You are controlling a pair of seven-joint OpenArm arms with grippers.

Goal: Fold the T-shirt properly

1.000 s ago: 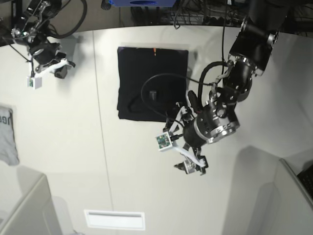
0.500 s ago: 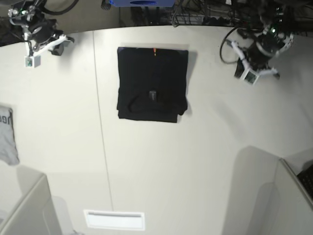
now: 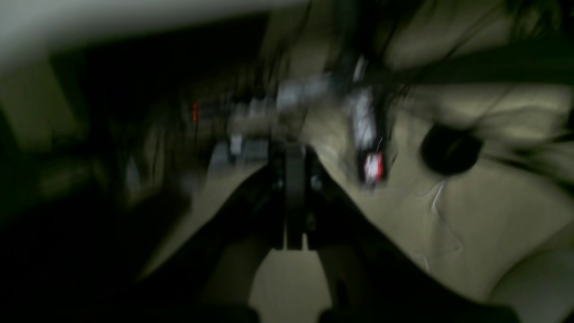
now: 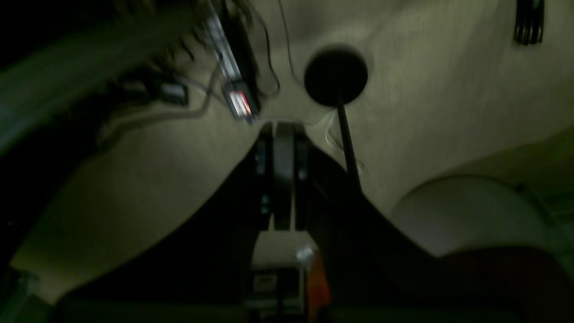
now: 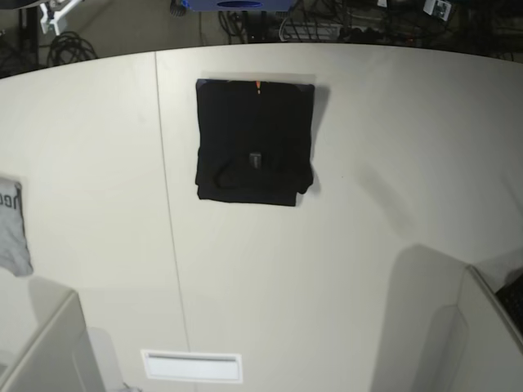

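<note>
Left wrist view: I see the left gripper [image 3: 287, 197] with its jaws pressed together, nothing between them. The whole frame is smeared with motion blur; behind the fingers I make out only pale surface, a dark round shape [image 3: 450, 149] and a small red-and-white blur I cannot identify.

Right wrist view: the right gripper [image 4: 283, 179] is likewise fully closed and empty. A dark round disc [image 4: 336, 77] on a thin stem sits beyond it against a pale surface; cables at upper left are too blurred to name.

Base view: both arms are almost entirely out of frame; I catch only a white fragment [image 5: 57, 11] at the top left corner and another [image 5: 437, 7] at the top right. The T-shirt [image 5: 254, 152] lies folded into a compact black rectangle on the white table [image 5: 343, 269], near the far edge, touched by neither gripper. A small tag [image 5: 255, 158] shows on its top layer. A light grey garment [image 5: 11, 224] is cut off by the left border.
</note>
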